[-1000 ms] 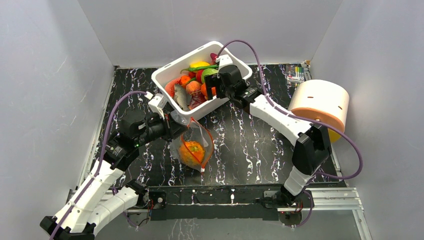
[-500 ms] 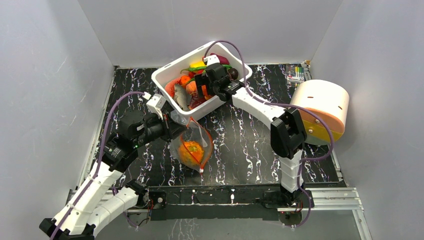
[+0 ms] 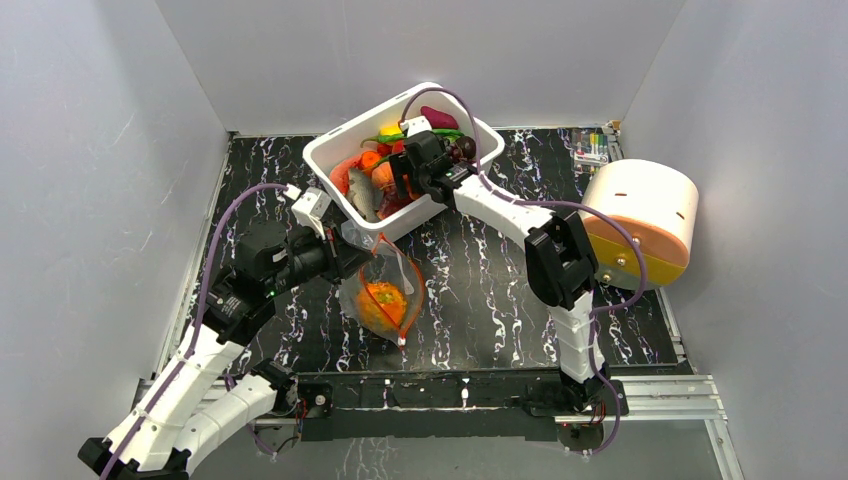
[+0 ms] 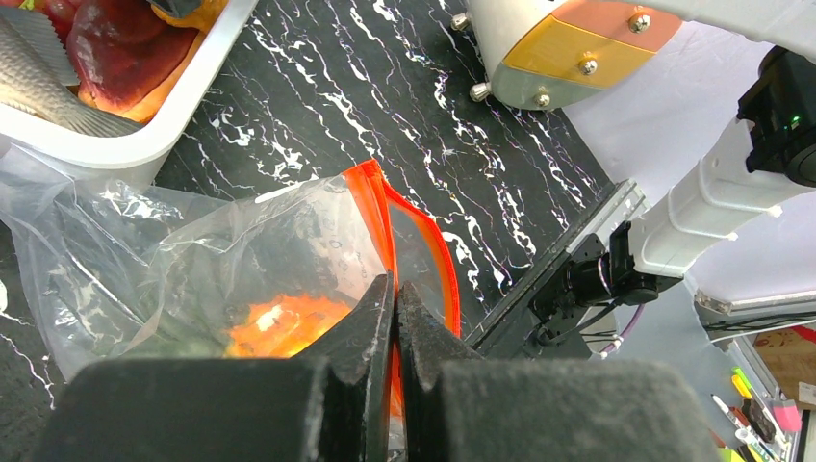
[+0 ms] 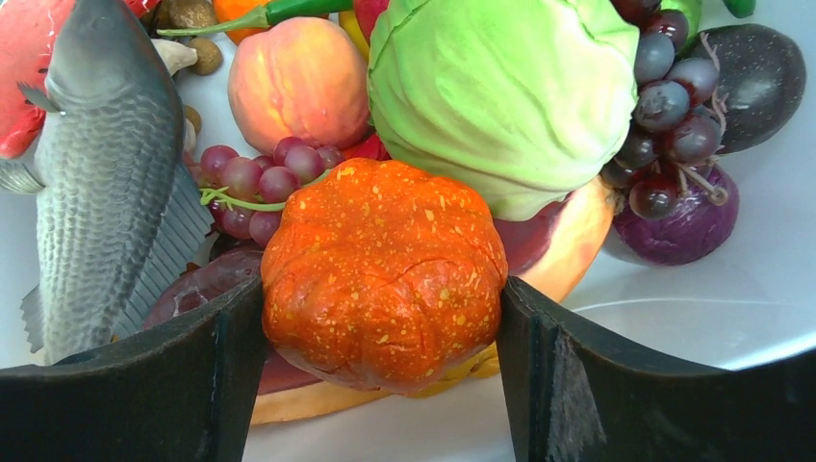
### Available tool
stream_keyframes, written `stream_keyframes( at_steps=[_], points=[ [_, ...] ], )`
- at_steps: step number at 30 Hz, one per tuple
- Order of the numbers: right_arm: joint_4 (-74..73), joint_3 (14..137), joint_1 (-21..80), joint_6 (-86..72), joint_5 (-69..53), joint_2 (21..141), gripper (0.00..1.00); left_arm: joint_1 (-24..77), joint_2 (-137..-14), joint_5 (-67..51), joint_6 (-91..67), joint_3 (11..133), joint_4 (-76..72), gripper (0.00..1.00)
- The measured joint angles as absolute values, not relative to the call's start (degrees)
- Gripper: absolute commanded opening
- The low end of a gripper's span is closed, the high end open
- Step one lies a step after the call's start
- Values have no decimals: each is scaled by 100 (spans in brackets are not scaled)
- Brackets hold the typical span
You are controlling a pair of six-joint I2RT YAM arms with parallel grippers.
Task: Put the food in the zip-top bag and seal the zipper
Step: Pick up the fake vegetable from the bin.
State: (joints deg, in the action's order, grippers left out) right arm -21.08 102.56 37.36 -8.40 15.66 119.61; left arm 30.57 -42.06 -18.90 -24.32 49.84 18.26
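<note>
The zip-top bag (image 3: pixel 392 270) lies on the black table in front of the white tub (image 3: pixel 330 150), with an orange food piece (image 4: pixel 284 322) inside it. My left gripper (image 4: pixel 395 289) is shut on the zipper (image 4: pixel 370 202), holding the mouth of the zip-top bag (image 4: pixel 192 260) up. My right gripper (image 5: pixel 383 298) reaches down into the tub (image 5: pixel 731 308), and both fingers press the sides of an orange round fruit (image 5: pixel 385 269). Around it lie a grey fish (image 5: pixel 106 173), a green cabbage (image 5: pixel 500 87), purple grapes (image 5: pixel 255 183) and a peach (image 5: pixel 298 82).
A big white and orange cylinder (image 3: pixel 640 215) lies at the right edge of the table. A small pack of markers (image 3: pixel 592 150) sits at the back right. Grey walls close in the table on three sides.
My right arm dropped lower over the tub, and its jaws came in against the orange round fruit. The left arm and the bag stayed put.
</note>
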Motion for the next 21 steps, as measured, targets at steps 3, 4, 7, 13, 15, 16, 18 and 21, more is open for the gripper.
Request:
stream_keyframes(
  at_steps=[3, 4, 7, 13, 15, 16, 18, 21],
  points=[
    [-2038, 10184, 3736, -805, 1533, 11937, 62, 3057, -4206, -1883, -2418, 4984, 1826, 0],
    [-2018, 10143, 3736, -801, 1520, 11909, 60, 3057, -4206, -1881, -2408, 4984, 1828, 0],
    [-1990, 10068, 3736, -794, 1498, 11791, 56, 3057, -4209, -1861, -2399, 4984, 1826, 0],
    [-1977, 9725, 3736, -812, 1369, 11139, 52, 3057, -4241, -1837, -2403, 4980, 1824, 0],
    [-1975, 9533, 3736, -875, 1304, 10779, 51, 3057, -4248, -1820, -2408, 4974, 1817, 0],
    [-1968, 9452, 3736, -910, 1269, 10613, 51, 3057, -4248, -1809, -2410, 4965, 1817, 0],
    [-1953, 9183, 3736, -987, 1155, 10180, 50, 3057, -4250, -1778, -2414, 4958, 1817, 0],
    [-1938, 8676, 3736, -1133, 919, 9413, 50, 3057, -4261, -1750, -2429, 4958, 1791, 0]
  ],
)
